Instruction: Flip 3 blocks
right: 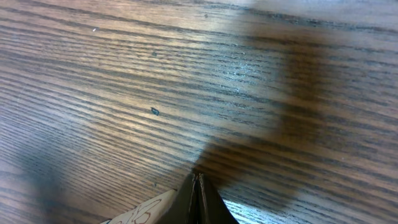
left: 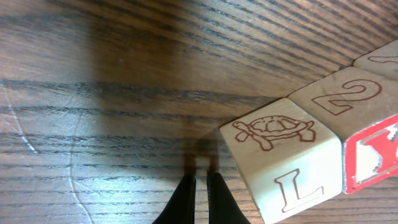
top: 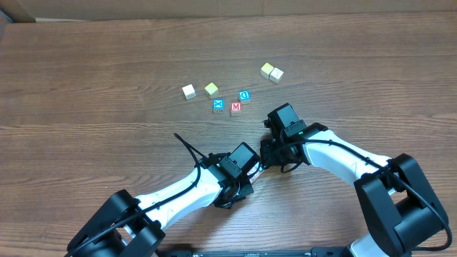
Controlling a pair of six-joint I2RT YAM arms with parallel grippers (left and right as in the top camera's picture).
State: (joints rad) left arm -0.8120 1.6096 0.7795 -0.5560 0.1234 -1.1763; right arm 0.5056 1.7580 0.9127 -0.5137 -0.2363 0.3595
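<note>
In the left wrist view, three pale wooden blocks stand in a touching row on the table at the right. The nearest block (left: 280, 155) shows a turtle on top and an L in front. The one behind it (left: 345, 99) has a 2 on top and a red Y face (left: 373, 155). Only a corner of the farthest block (left: 380, 57) shows. My left gripper (left: 201, 182) is shut and holds nothing, just left of the turtle block. My right gripper (right: 197, 182) is shut and holds nothing, with a pale block corner (right: 146, 211) beside it at lower left. In the overhead view both grippers (top: 243, 171) (top: 277, 146) hide these blocks.
Farther back on the table lie loose cubes: a white one (top: 188, 91), a yellow-green one (top: 211, 89), a blue X cube (top: 218, 106), a red M cube (top: 235, 108), a blue D cube (top: 244, 95) and a pale pair (top: 271, 71).
</note>
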